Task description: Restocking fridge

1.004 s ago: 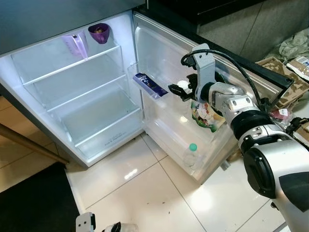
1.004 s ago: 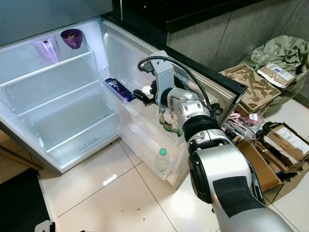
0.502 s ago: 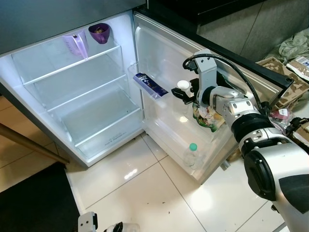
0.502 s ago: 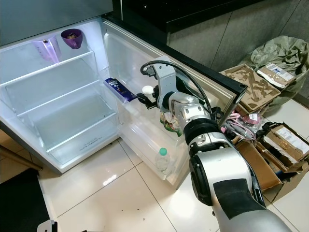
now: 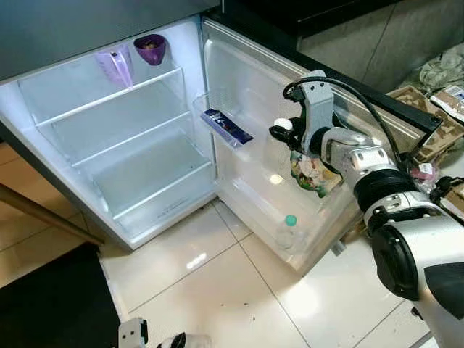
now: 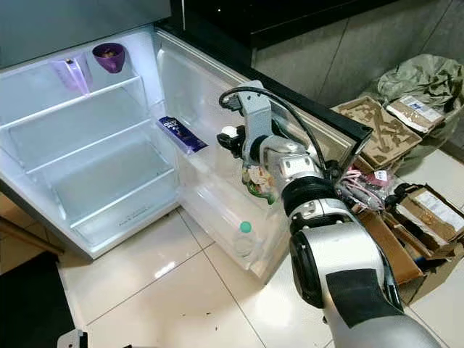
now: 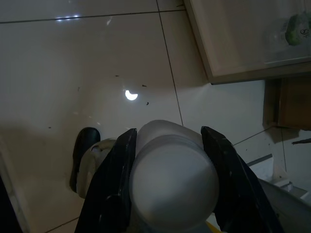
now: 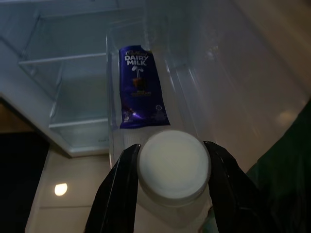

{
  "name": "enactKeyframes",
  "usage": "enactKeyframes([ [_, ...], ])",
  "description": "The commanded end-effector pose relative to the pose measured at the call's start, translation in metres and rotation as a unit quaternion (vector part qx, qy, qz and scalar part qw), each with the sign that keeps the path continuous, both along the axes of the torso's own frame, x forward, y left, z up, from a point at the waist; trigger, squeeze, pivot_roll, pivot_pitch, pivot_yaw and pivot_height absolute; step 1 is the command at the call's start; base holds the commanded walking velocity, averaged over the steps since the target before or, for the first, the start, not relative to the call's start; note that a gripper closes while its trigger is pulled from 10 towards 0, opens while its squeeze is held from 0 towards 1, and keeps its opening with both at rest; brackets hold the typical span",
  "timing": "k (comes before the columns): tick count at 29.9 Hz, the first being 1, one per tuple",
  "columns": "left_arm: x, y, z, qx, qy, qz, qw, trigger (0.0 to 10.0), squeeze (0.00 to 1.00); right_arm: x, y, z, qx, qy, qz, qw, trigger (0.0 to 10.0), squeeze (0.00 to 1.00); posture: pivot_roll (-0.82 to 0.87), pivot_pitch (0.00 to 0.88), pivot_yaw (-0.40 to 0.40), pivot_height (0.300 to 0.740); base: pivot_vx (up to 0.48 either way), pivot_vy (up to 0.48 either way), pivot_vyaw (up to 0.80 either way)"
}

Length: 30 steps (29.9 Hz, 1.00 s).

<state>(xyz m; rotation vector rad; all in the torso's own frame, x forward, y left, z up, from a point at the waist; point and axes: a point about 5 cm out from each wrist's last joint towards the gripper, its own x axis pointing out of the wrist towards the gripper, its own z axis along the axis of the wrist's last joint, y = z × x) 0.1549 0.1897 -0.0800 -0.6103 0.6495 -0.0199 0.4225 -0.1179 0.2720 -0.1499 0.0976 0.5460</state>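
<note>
The right gripper [image 5: 280, 130], right of centre in the left eye view, has its fingers [image 8: 119, 194] closed on a white-capped bottle [image 8: 173, 167], one finger on each side just below the cap. It holds the bottle inside the open fridge door [image 5: 246, 87], above the upper door shelf [image 5: 272, 185]. A colourful snack bag [image 5: 310, 174] sits just beside it in that shelf. On the upper door shelf, left of the gripper, lies a purple chocolate bar [image 5: 225, 125]. A green-capped bottle [image 5: 287, 232] stands in the lowest door bin. In the fridge body, at upper left of the frame, a purple cup [image 5: 150, 49] and a pale jug [image 5: 116, 67] stand on the top shelf [image 5: 101, 98].

The left gripper [image 7: 167, 194] hangs low over the tiled floor [image 5: 217, 283], at the bottom edge of the left eye view; its fingers are closed around another white-capped bottle [image 7: 172, 177].

The bottle in the right gripper looks like smooth, stiff plastic. It is probably heavy if full, and slippery where the wall is glossy. A hold at the neck under the cap, as here, keeps it from sliding down through the fingers. It likely needs to go down upright beside the soft bag, which could crumple or tip if pushed.
</note>
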Motion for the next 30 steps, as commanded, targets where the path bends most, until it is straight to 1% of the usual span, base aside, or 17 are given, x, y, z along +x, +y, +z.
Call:
enactKeyframes([
  [1, -0.0486, -0.0189, -0.0236, -0.027, 0.113, -0.019, 0.993, 10.0, 0.0, -0.0011, -0.0043, 0.0018, -0.017, 0.0, 0.01, 1.0, 0.0, 0.0, -0.07, 0.25, 0.011, 0.74, 0.0, 0.0, 0.0],
  [5, -0.0481, -0.0193, -0.0235, -0.027, 0.113, -0.02, 0.993, 10.0, 0.0, -0.0025, -0.0058, 0.0015, -0.026, 0.006, 0.027, 0.999, 0.0, 0.0, -0.08, 0.249, 0.01, 0.74, 0.0, 0.0, 0.0],
  [7, -0.0476, -0.0196, -0.0235, -0.027, 0.114, -0.019, 0.993, 10.0, 0.0, -0.0045, -0.0085, 0.001, -0.043, 0.01, 0.046, 0.998, 0.0, 0.0, -0.08, 0.248, 0.01, 0.74, 0.0, 0.0, 0.0],
  [11, -0.0472, -0.0197, -0.0234, -0.027, 0.113, -0.019, 0.993, 10.0, 0.0, -0.006, -0.0098, -0.0008, -0.057, 0.014, 0.058, 0.997, 0.0, 0.0, -0.08, 0.25, 0.011, 0.74, 0.0, 0.0, 0.0],
  [16, -0.0471, -0.0197, -0.0234, -0.027, 0.113, -0.019, 0.993, 10.0, 0.0, -0.0069, -0.0103, -0.0028, -0.062, 0.02, 0.062, 0.996, 0.0, 0.0, -0.08, 0.249, 0.012, 0.74, 0.0, 0.0, 0.0],
  [17, -0.0471, -0.0197, -0.0234, -0.027, 0.113, -0.02, 0.993, 10.0, 0.0, -0.0072, -0.0104, -0.0041, -0.064, 0.022, 0.063, 0.996, 1.1, 0.0, -0.08, 0.249, 0.012, 0.74, 0.0, 0.0, 0.0],
  [18, -0.047, -0.0197, -0.0234, -0.027, 0.113, -0.02, 0.993, 10.0, 0.0, -0.0075, -0.0105, -0.005, -0.066, 0.024, 0.065, 0.995, 1.1, 0.0, -0.08, 0.249, 0.012, 0.74, 0.0, 0.0, 0.0],
  [19, -0.0467, -0.0197, -0.0233, -0.027, 0.113, -0.02, 0.993, 10.0, 0.0, -0.0077, -0.0104, -0.0059, -0.07, 0.024, 0.065, 0.995, 10.0, 0.0, -0.08, 0.25, 0.013, 0.74, 0.0, 0.0, 0.0],
  [25, -0.0453, -0.0193, -0.023, -0.026, 0.112, -0.02, 0.993, 10.0, 0.0, -0.0081, -0.0106, -0.0068, -0.084, 0.018, 0.064, 0.994, 10.0, 0.0, -0.07, 0.249, 0.013, 0.74, 0.0, 0.0, 0.0],
  [26, -0.045, -0.019, -0.0229, -0.026, 0.112, -0.019, 0.993, 10.0, 0.0, -0.0081, -0.0107, -0.0062, -0.083, 0.014, 0.064, 0.994, 10.0, 0.06, -0.07, 0.248, 0.012, 0.74, 0.0, 0.0, 0.0],
  [27, -0.045, -0.019, -0.0229, -0.026, 0.112, -0.019, 0.993, 10.0, 0.0, -0.0081, -0.0107, -0.0062, -0.083, 0.014, 0.064, 0.994, 10.0, 0.06, -0.07, 0.248, 0.012, 0.74, 0.0, 0.0, 0.0],
  [28, -0.0448, -0.0188, -0.0228, -0.025, 0.111, -0.019, 0.993, 10.0, 0.0, -0.0079, -0.0113, -0.0052, -0.079, 0.011, 0.061, 0.995, 10.0, 0.87, -0.07, 0.248, 0.012, 0.74, 0.0, 0.0, 0.0],
  [29, -0.0446, -0.0187, -0.0228, -0.025, 0.111, -0.019, 0.993, 10.0, 0.0, -0.0079, -0.0119, -0.004, -0.074, 0.008, 0.059, 0.996, 10.0, 1.0, -0.08, 0.246, 0.013, 0.74, 0.0, 0.0, 0.0],
  [30, -0.0445, -0.0187, -0.0227, -0.025, 0.111, -0.019, 0.993, 10.0, 0.0, -0.0079, -0.0125, -0.0027, -0.068, 0.007, 0.057, 0.996, 10.0, 1.0, -0.08, 0.246, 0.013, 0.74, 0.0, 0.0, 0.0],
])
